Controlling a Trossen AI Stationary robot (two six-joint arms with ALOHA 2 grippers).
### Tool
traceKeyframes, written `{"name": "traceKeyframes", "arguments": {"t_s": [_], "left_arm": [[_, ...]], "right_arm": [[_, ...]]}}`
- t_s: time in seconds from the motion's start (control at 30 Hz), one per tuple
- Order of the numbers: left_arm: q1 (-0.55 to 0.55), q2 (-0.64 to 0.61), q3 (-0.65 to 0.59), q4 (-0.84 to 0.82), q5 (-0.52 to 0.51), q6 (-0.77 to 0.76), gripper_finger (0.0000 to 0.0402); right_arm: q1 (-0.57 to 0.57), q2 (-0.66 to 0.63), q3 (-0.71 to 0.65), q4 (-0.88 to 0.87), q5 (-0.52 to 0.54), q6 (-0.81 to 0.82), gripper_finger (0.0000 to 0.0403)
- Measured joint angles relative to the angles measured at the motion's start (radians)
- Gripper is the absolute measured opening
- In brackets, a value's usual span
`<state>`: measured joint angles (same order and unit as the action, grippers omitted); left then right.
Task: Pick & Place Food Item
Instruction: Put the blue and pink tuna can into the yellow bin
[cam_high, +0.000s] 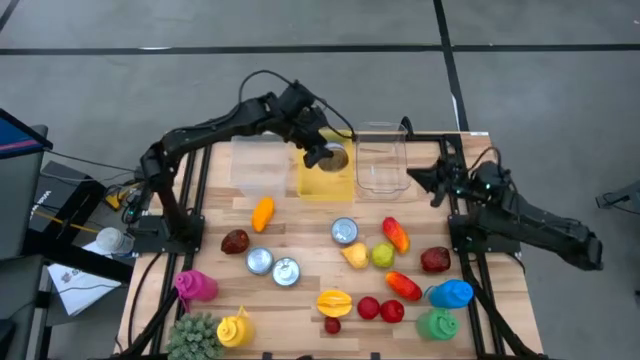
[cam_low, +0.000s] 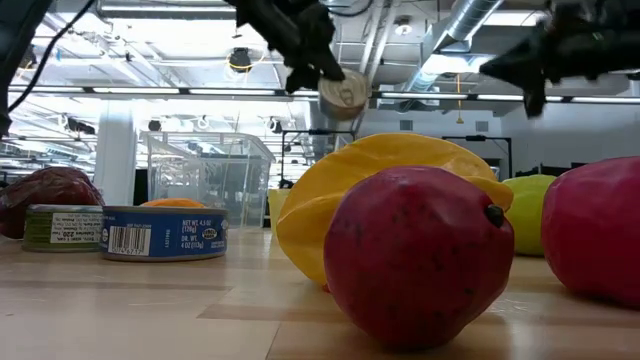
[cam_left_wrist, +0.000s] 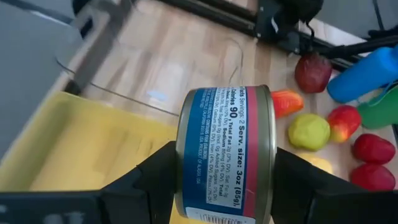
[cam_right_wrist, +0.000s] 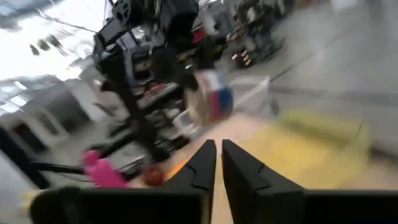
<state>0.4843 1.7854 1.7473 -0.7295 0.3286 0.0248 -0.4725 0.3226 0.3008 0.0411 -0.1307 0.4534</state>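
Note:
My left gripper (cam_high: 330, 155) is shut on a small blue-and-red labelled can (cam_left_wrist: 224, 155), which hangs over the yellow bin (cam_high: 322, 182) at the table's far middle. The low view shows the can (cam_low: 345, 92) high in the air, one silver lid facing the camera. My right gripper (cam_high: 415, 178) moves shut and empty in the air at the far right, beside the clear bin (cam_high: 381, 160); in its wrist view the gripper (cam_right_wrist: 217, 155) points toward the left arm. My left gripper pinches the can between its two fingers, one finger (cam_left_wrist: 155, 180) on each flat end (cam_left_wrist: 181, 155). The fingers slant down from the table's far left. The can lies on its side across the fingers, its label showing, lifted clear above the yellow bin.
A second clear bin (cam_high: 258, 165) stands left of the yellow one. Nearer on the table lie three more cans (cam_high: 344, 231) (cam_high: 260, 261) (cam_high: 286, 271), an orange carrot (cam_high: 262, 212) and several toy fruits and vegetables (cam_high: 400, 285). Bare wood shows between the bins and this food.

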Motion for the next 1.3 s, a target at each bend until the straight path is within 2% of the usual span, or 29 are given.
{"name": "traceKeyframes", "arguments": {"t_s": [0.13,0.4,0.53,0.67,0.8,0.97,1.17,1.3], "left_arm": [[0.002,-0.044,0.0,0.019,-0.001,-0.002,0.0186],[-0.002,-0.099,0.0,0.01,0.026,0.022,0.0183],[-0.002,-0.1,0.0,0.006,0.038,0.023,0.0192],[-0.002,-0.099,0.0,-0.003,0.038,0.053,0.019],[-0.006,-0.099,0.0,-0.004,0.039,0.055,0.0183],[-0.013,-0.11,0.0,0.003,0.039,0.077,0.0196],[-0.015,-0.116,0.0,0.02,0.045,0.083,0.0183],[-0.019,-0.117,0.0,0.023,0.054,0.083,0.0191]], "right_arm": [[0.002,0.23,0.166,-0.019,0.002,-0.182,0.0076],[0.03,0.681,0.562,-0.12,-0.003,-0.381,0.0246],[0.037,0.864,0.755,-0.215,-0.041,-0.435,0.0301],[0.031,0.985,0.905,-0.299,-0.185,-0.477,0.0319],[0.024,1.06,0.994,-0.386,-0.2,-0.514,0.0322],[-0.001,1.104,1.016,-0.378,-0.237,-0.518,0.0322],[-0.008,1.107,1.017,-0.356,-0.241,-0.558,0.0317],[-0.01,1.104,1.017,-0.342,-0.262,-0.558,0.0306]]}}
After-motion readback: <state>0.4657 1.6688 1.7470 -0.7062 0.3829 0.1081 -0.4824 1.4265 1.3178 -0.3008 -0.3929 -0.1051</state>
